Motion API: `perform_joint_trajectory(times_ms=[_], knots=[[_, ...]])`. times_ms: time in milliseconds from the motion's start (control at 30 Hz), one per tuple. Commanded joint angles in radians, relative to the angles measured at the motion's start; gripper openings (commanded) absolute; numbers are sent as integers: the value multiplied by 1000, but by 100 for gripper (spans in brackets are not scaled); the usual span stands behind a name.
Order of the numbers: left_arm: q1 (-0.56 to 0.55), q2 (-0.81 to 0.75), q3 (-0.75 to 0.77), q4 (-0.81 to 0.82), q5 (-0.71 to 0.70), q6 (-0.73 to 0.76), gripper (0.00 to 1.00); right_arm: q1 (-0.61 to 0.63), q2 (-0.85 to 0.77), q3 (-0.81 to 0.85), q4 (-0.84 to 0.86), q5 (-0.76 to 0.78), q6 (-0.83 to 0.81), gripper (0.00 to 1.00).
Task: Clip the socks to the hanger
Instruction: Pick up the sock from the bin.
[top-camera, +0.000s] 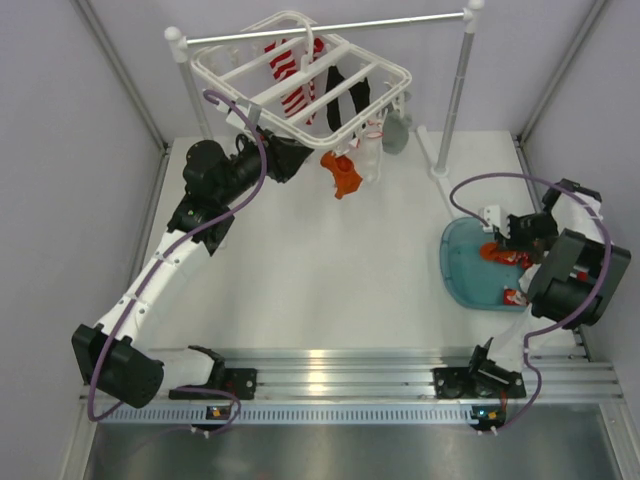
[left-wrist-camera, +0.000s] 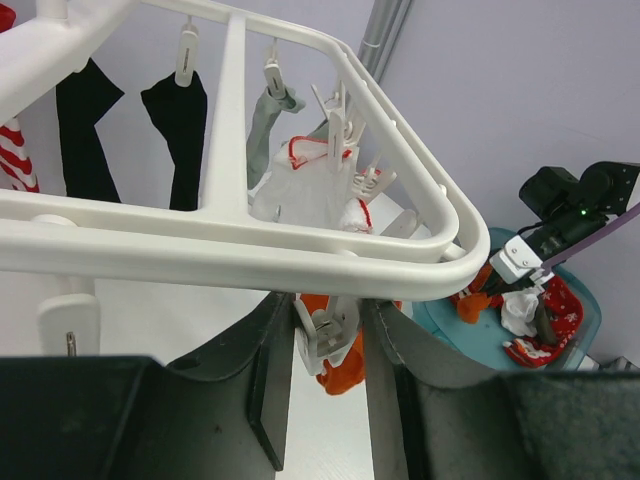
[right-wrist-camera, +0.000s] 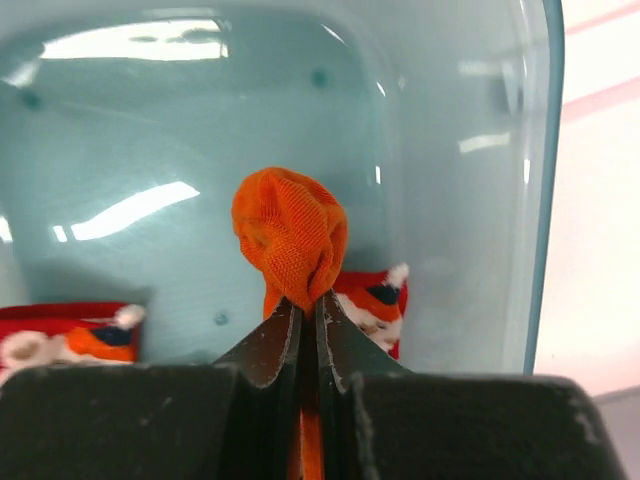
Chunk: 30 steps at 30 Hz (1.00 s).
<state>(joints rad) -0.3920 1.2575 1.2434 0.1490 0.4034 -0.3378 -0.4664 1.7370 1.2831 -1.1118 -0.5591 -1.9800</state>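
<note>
The step in hand looks like the pick. An orange sock (right-wrist-camera: 290, 235) has to come out of the teal tray (right-wrist-camera: 450, 120), which sits well to the right of the hanger (top-camera: 300, 80) and nearer the arm bases, and then go up to a free clip. To do it well, I would lift straight up until the rest of the sock is clear of the red-and-white socks (right-wrist-camera: 60, 335) lying beside it, so that none is dragged out. I would then carry it across to the hanger's near corner with the loose end hanging down, ready to feed into an opened clip. The pinch sits on a bunched fold, so a slow lift seems safer. The right gripper (right-wrist-camera: 308, 312) is closed tight on that orange sock, with fabric bulging above the tips. The left gripper (left-wrist-camera: 328, 345) sits just under the hanger's near corner, narrowed partway onto a white clip (left-wrist-camera: 320, 330) with a finger against each side. A second orange sock (left-wrist-camera: 345, 378) hangs right behind that clip, but the view does not show whether it hangs from this clip or a neighbouring one. Under the hanger's farther bars hang black socks (left-wrist-camera: 85, 130), a grey sock (left-wrist-camera: 268, 125) and a white sock (left-wrist-camera: 300, 190).
</note>
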Motion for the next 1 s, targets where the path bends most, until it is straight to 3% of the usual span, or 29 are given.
perform_joint_trajectory(times_ms=[0,167,367,433,467,500,733,767,967], knots=[[2,-1,4,35,6,3,0,50,-65,59,-204,-9,51,0],[2,2,5,35,8,0,0,155,13,85,-286,10,275,0],[4,3,2,29,9,-3,0,204,156,116,-258,5,391,5],[2,5,1,29,9,-4,0,206,194,137,-240,-5,421,13],[4,6,1,29,11,-7,0,204,205,145,-209,-15,458,31],[4,10,2,30,14,-7,0,198,222,156,-198,-19,469,38],[4,17,5,34,14,-17,0,140,164,213,-109,-93,540,75],[4,17,5,34,14,-18,0,131,148,211,-105,-111,537,79],[4,16,7,34,17,-23,0,87,-19,92,-76,-168,436,81]])
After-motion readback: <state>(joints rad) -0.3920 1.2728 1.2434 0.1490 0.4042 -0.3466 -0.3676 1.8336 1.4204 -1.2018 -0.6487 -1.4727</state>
